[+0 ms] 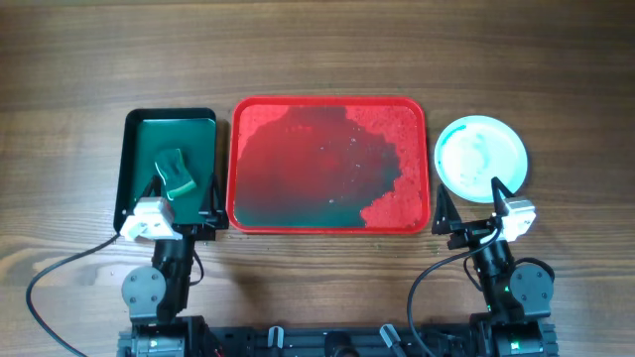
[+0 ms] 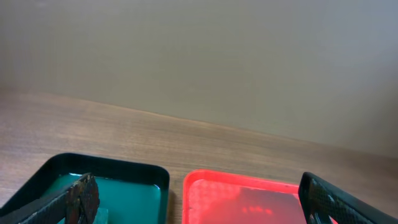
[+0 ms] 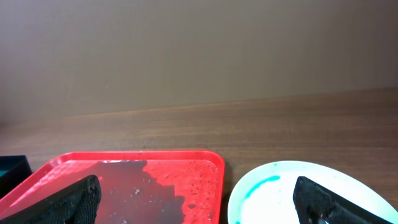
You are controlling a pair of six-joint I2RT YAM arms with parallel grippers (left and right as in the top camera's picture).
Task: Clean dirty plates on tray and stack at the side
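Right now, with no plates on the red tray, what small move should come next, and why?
Probably lower the open left end effector onto the sponge in the dark green tray ahead of it. The red tray holds only a dark smear, but the plate beside it shows turquoise streaks, so it may need wiping. Whether more plates lie beneath it I cannot tell.

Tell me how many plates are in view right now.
1 that I can make out: a plate on the table just right of the red tray. None sits on the tray. Others may be hidden beneath it if this is a stack.
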